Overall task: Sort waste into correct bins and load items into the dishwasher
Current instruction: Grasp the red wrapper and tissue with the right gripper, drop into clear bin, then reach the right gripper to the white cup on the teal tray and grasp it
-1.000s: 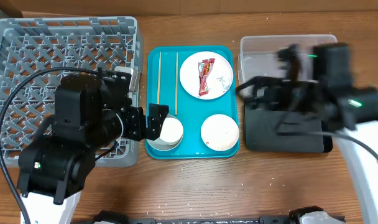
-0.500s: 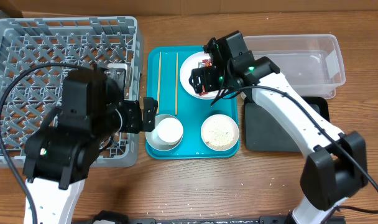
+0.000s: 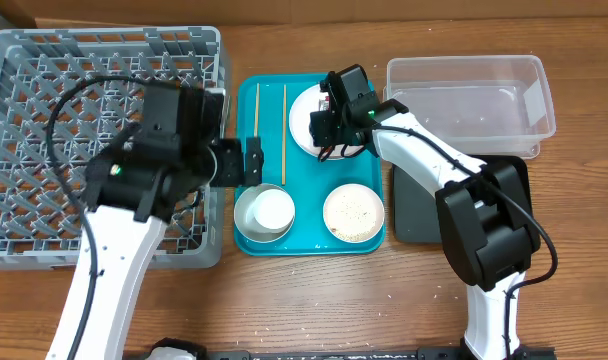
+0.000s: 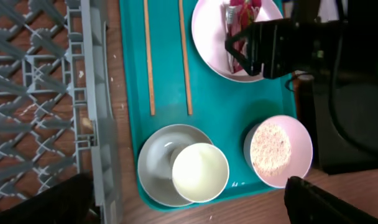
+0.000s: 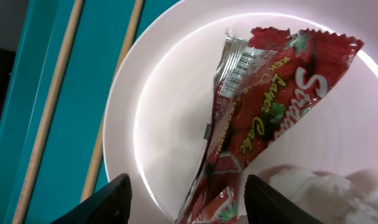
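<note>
The red snack wrapper (image 5: pixel 263 112) and the white tissue wad (image 5: pixel 326 193) lie on the large white plate (image 5: pixel 170 112) at the back of the teal tray. My right gripper (image 5: pixel 189 208) is open just above the plate, its fingers either side of the wrapper's near end; it also shows in the overhead view (image 3: pixel 329 128). My left gripper (image 3: pixel 239 165) is open and empty above the tray's left edge. Below it the white cup (image 4: pixel 200 173) sits in the steel bowl (image 4: pixel 155 158). Rice-like grains fill the small plate (image 4: pixel 278 149). Two chopsticks (image 4: pixel 148 56) lie on the tray.
The grey dish rack (image 3: pixel 44 130) stands at the left, holding nothing. The clear tub (image 3: pixel 471 100) is at the back right, with the black tray (image 3: pixel 424 210) in front of it. The teal tray (image 3: pixel 309 240) lies between rack and bins.
My right arm has swung left from above the bins to the large plate and lowered over the wrapper. My left gripper has lowered a little above the tray's left edge.
</note>
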Controlling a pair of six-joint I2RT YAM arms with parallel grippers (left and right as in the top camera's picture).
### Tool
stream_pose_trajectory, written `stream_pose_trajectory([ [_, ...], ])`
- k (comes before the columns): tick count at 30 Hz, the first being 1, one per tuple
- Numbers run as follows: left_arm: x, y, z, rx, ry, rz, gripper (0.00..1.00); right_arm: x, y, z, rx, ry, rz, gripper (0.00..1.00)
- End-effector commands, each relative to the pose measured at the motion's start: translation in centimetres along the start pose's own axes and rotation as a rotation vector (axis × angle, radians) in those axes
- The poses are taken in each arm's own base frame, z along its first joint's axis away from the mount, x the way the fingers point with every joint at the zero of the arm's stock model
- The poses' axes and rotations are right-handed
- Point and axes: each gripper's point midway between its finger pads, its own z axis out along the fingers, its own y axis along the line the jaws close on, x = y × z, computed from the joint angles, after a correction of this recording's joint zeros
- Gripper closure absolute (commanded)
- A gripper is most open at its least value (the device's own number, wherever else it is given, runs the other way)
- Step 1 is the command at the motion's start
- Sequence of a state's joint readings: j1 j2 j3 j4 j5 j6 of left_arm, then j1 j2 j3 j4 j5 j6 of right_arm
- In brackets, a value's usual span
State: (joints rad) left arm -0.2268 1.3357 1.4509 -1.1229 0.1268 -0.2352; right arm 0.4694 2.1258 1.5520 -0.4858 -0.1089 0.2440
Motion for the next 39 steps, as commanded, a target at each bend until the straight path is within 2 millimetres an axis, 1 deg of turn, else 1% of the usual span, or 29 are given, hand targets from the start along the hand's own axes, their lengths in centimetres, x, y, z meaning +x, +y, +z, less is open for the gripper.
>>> stream_pose_trajectory([
  [1, -0.1, -1.4, 0.5, 0.081, 0.039, -0.085, 0.0, -0.3, -0.2, 0.8, 0.017, -0.007, 0.045, 0.47],
  [3, 0.0, -2.8, -0.4, 0.157, 0.052, -0.085, 0.0, 0.2, -0.2, 1.3, 0.017, 0.005, 0.045, 0.52],
  [4, -0.3, -3.1, -1.5, 0.167, 0.039, -0.082, 0.0, 0.3, -0.2, 1.5, 0.018, 0.009, 0.044, 0.54],
  [6, -0.8, -3.0, -3.5, 0.143, 0.003, -0.076, 0.0, 0.4, -0.2, 1.5, 0.019, 0.012, 0.045, 0.56],
  [9, -2.6, -1.3, -9.0, 0.016, -0.15, -0.065, 0.0, 0.3, -0.2, 1.5, 0.017, 0.008, 0.044, 0.65],
  [10, -3.0, -0.6, -10.6, -0.026, -0.199, -0.066, 0.0, 0.3, -0.2, 1.5, 0.018, 0.007, 0.044, 0.72],
  [11, -3.3, 0.1, -13.0, -0.075, -0.264, -0.069, 0.0, 0.3, -0.1, 1.5, 0.015, 0.008, 0.045, 0.85],
  [12, -3.3, 0.5, -14.4, -0.094, -0.298, -0.07, 0.0, 0.4, 0.1, 1.5, 0.002, 0.012, 0.048, 0.94],
  [13, -3.0, 0.9, -16.2, -0.117, -0.343, -0.074, 0.0, 0.1, 0.9, 1.0, -0.033, 0.012, 0.047, 0.96],
  [14, -2.8, 1.1, -17.0, -0.127, -0.365, -0.075, 0.0, -0.1, 1.4, 0.5, -0.058, 0.007, 0.047, 0.96],
  [17, -1.3, 1.4, -19.1, -0.127, -0.404, -0.077, 0.0, -2.4, 4.0, -3.8, -0.164, -0.056, 0.038, 0.96],
  [19, -0.5, 1.5, -19.7, -0.126, -0.404, -0.077, 0.0, -4.0, 5.3, -7.0, -0.211, -0.109, 0.024, 0.96],
  [20, 0.0, 1.6, -19.9, -0.127, -0.403, -0.077, 0.0, -5.1, 5.7, -10.1, -0.225, -0.158, 0.018, 0.96],
  [21, 0.2, 1.6, -20.0, -0.128, -0.4, -0.077, 0.0, -5.7, 5.7, -11.7, -0.222, -0.184, 0.019, 0.96],
  [23, 0.7, 1.7, -19.9, -0.132, -0.384, -0.077, 0.0, -6.6, 4.2, -15.5, -0.169, -0.241, 0.042, 0.96],
  [24, 0.9, 1.8, -19.8, -0.137, -0.368, -0.078, 0.0, -6.7, 1.6, -17.5, -0.063, -0.266, 0.089, 0.96],
  [25, 0.9, 1.8, -19.7, -0.137, -0.367, -0.078, 0.0, -6.7, -0.1, -18.1, 0.004, -0.276, 0.115, 0.96],
  [26, 0.9, 1.8, -19.6, -0.138, -0.365, -0.078, 0.0, -6.6, -3.8, -18.7, 0.144, -0.288, 0.175, 0.96],
  [27, 0.9, 1.8, -19.6, -0.138, -0.364, -0.078, 0.0, -6.4, -6.2, -18.8, 0.223, -0.283, 0.204, 0.96],
  [29, 0.8, 1.8, -19.4, -0.14, -0.359, -0.078, 0.0, -5.5, -10.0, -17.8, 0.304, -0.233, 0.259, 0.96],
  [30, 0.8, 1.8, -19.4, -0.14, -0.357, -0.078, 0.0, -4.9, -11.7, -16.9, 0.33, -0.2, 0.285, 0.96],
  [31, 0.8, 1.8, -19.4, -0.141, -0.356, -0.078, 0.0, -3.7, -13.9, -15.4, 0.361, -0.139, 0.32, 0.96],
  [33, 0.8, 1.8, -19.4, -0.141, -0.356, -0.078, 0.0, -2.8, -15.1, -14.3, 0.364, -0.094, 0.339, 0.96],
  [34, 0.8, 1.8, -19.4, -0.141, -0.356, -0.078, 0.0, -2.8, -15.3, -14.3, 0.361, -0.089, 0.329, 0.91],
  [35, 0.7, 1.8, -19.3, -0.141, -0.356, -0.078, 0.0, -3.2, -14.8, -14.4, 0.325, -0.088, 0.283, 0.71],
  [36, 0.7, 1.8, -19.3, -0.141, -0.355, -0.078, 0.0, -3.6, -13.8, -14.8, 0.274, -0.087, 0.237, 0.57],
  [37, 0.7, 1.8, -19.3, -0.141, -0.355, -0.078, 0.0, -4.3, -12.0, -15.5, 0.194, -0.095, 0.186, 0.44],
  [38, 0.7, 1.8, -19.3, -0.141, -0.355, -0.078, 0.0, -5.2, -8.5, -16.7, 0.051, -0.112, 0.127, 0.23],
  [39, 0.7, 1.8, -19.3, -0.141, -0.356, -0.078, 0.0, -5.5, -5.9, -17.6, -0.043, -0.122, 0.1, 0.17],
])
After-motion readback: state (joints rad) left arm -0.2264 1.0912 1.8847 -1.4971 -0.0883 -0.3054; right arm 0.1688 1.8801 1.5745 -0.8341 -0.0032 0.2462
